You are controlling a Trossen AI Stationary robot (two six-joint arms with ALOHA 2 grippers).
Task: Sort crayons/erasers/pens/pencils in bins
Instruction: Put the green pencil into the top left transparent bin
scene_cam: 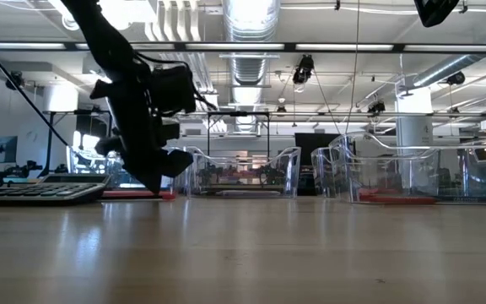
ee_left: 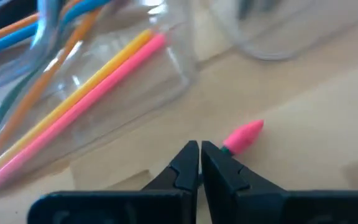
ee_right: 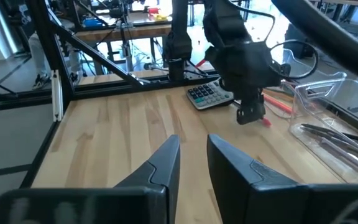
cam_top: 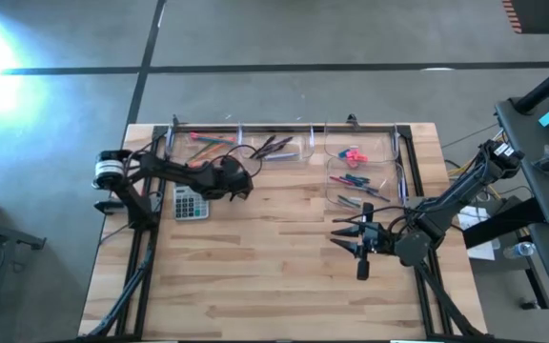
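Surface: pale wooden table point(cam_top: 274, 276), grey calculator point(cam_top: 191, 204) at its left.
Left gripper point(ee_left: 201, 149): clenched on a pink-tipped pencil point(ee_left: 243, 135), which pokes out just beside the pencil bin point(cam_top: 208, 148).
Right gripper point(cam_top: 348, 236): slightly parted, holding nothing, waiting mid-table.
Axis: pencil's pink end points away from the fingers.
Count: four bins; one pencil in the left gripper.

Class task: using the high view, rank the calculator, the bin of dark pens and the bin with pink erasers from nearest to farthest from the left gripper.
From the left gripper:
1. Calculator, beside the arm on the table's left.
2. Bin of dark pens, back edge, middle.
3. Bin with pink erasers, back edge, right.
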